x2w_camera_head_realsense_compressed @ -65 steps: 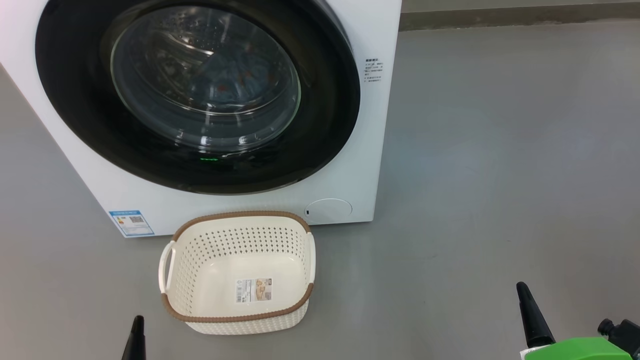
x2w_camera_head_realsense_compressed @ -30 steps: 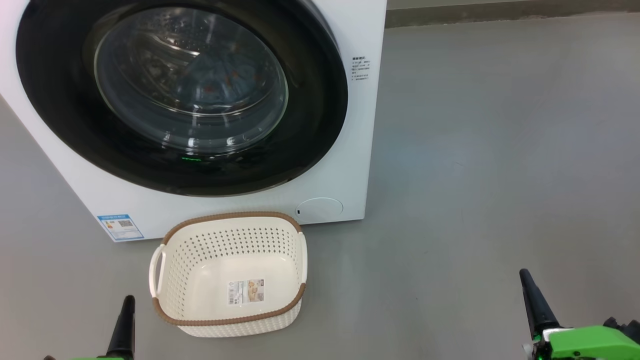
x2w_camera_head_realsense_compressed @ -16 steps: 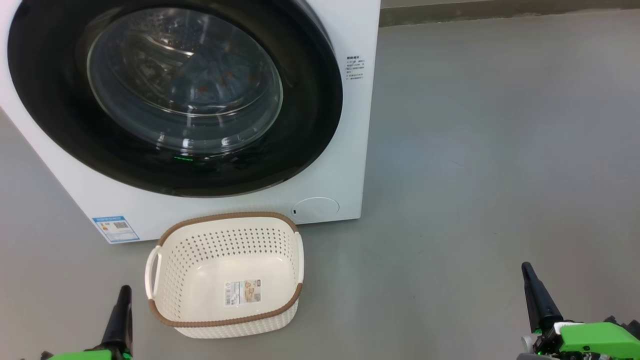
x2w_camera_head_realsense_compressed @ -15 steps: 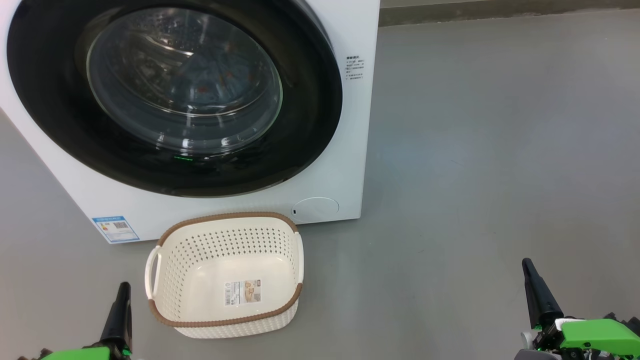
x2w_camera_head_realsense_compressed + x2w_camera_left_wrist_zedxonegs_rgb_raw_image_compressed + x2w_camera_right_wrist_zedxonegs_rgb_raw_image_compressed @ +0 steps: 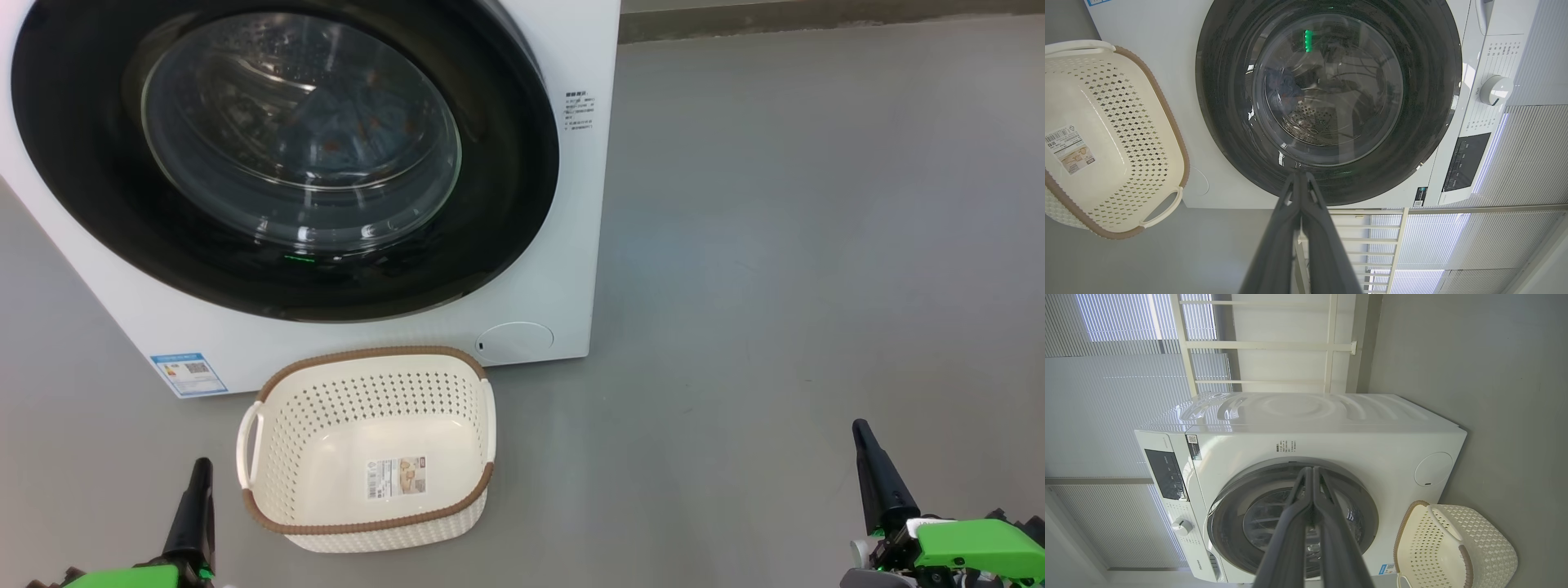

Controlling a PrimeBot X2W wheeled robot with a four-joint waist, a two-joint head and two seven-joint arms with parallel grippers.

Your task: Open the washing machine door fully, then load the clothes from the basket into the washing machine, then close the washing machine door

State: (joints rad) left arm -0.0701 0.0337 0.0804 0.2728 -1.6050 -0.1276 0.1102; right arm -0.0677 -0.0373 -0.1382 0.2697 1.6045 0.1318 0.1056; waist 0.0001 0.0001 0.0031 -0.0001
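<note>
The big white boxy front-loading washing machine [image 5: 584,204] fills the upper left of the head view, its front facing down the frame toward the camera. Its large round glossy black door [image 5: 506,163] lies shut, flat against that front, the bulging clear glass window in its middle. Through the glass, in the upper centre of the window, soft blue clothes with orange-brown spots [image 5: 359,114] lie inside the steel drum. A blue label sticker [image 5: 188,371] sits at the machine's lower left corner and a round white cap [image 5: 514,338] at its lower right.

Just below the machine, at lower centre-left, the small cream-white perforated plastic basket with a brown woven-look rim [image 5: 367,353] stands on the grey floor [image 5: 775,245], mouth up. Its long axis runs left to right across the frame, a handle at each end. Inside it is a printed label [image 5: 397,477] on the bottom.

The left gripper [image 5: 202,465] rises at the lower left, near the basket's left handle without touching it. The right gripper [image 5: 859,429] rises at the lower right, well apart. In both wrist views each pair of dark fingers is pressed together, holding nothing.
</note>
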